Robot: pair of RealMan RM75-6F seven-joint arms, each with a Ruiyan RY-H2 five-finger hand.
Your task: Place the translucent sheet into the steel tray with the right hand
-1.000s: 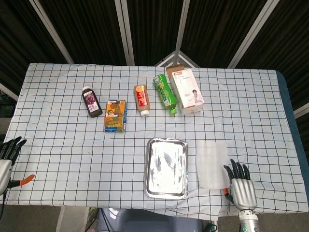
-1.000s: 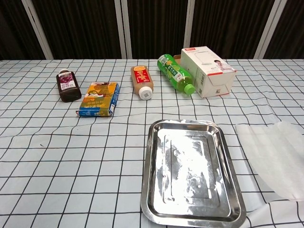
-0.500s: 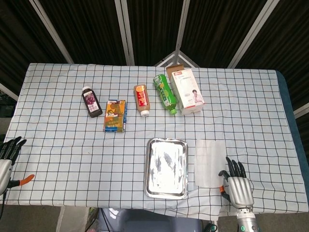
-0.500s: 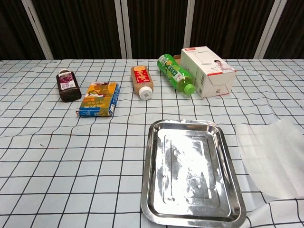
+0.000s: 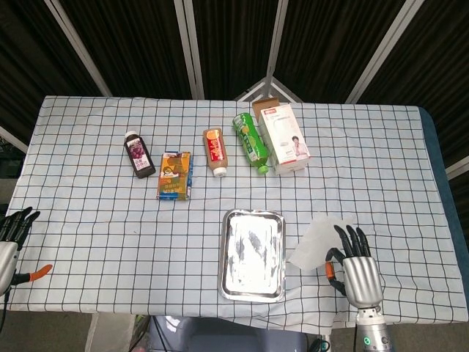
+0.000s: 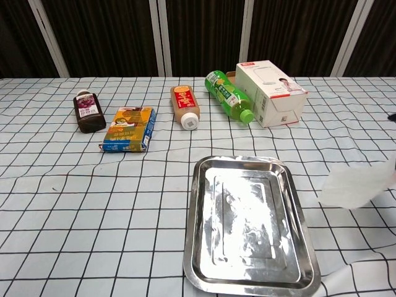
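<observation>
The steel tray (image 5: 226, 257) lies near the front edge of the checked table, with nothing in it; the chest view shows it low and centre (image 6: 193, 216). Just right of it, the translucent sheet (image 5: 315, 240) is lifted off the cloth and crumpled, hanging at the right edge of the chest view (image 6: 356, 184). My right hand (image 5: 357, 264) pinches the sheet's right side, fingers pointing away from me. My left hand (image 5: 12, 236) rests at the far left edge of the head view, fingers apart and holding nothing.
Along the back stand a dark bottle (image 5: 139, 155), an orange-blue packet (image 5: 174, 175), a brown sauce bottle (image 5: 215, 152), a green bottle (image 5: 250, 141) and a white box (image 5: 281, 136). The left hand's thumb is orange-tipped.
The sheet lay flat on the cloth before; the right hand has moved forward, taken hold of it and lifted it, bunching it toward the tray. The left hand has not moved.
</observation>
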